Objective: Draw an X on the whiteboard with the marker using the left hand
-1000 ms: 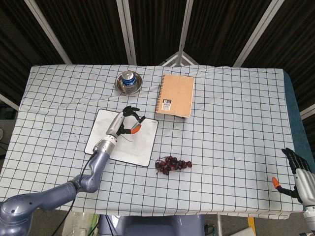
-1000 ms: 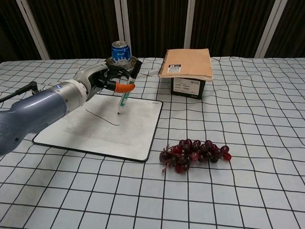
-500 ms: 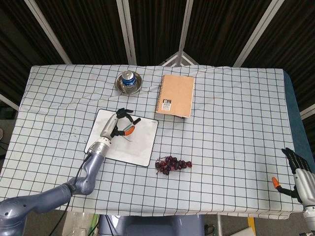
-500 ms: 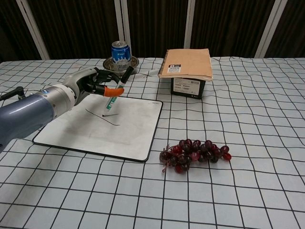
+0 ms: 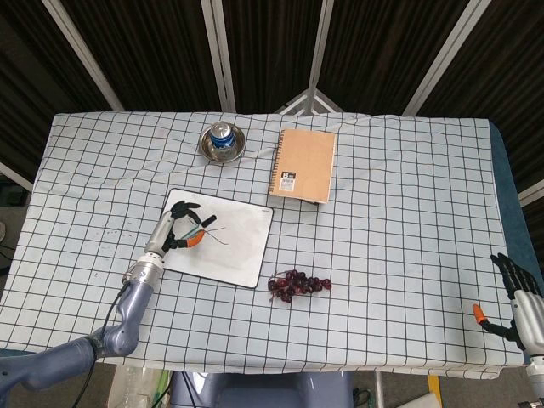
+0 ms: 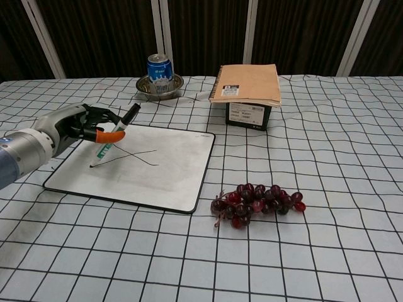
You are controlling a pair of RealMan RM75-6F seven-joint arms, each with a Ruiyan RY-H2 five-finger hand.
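— Head view: what is the left robot hand (image 5: pixel 177 229) doing?
— It is gripping the marker (image 5: pixel 201 230) over the left part of the whiteboard (image 5: pixel 238 246), which is lying on the table (image 5: pixel 399 212). The right robot hand (image 5: pixel 517 297) is waiting at the table's right edge, fingers apart, holding nothing.
— And in the chest view?
— The marker (image 6: pixel 113 138) is leaning, its tip touching the whiteboard (image 6: pixel 164 176) at the end of two crossing lines (image 6: pixel 129 153). Grapes (image 6: pixel 255 201) are lying just beside the board.

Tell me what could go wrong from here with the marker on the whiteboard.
The left hand holds the marker tilted, its tip low near the whiteboard's left edge. Dragged further, the tip might run off onto the checked cloth and stain it. The two lines already cross, so lingering contact could smear or lengthen the X. The marker could also slip in that slanted hold.
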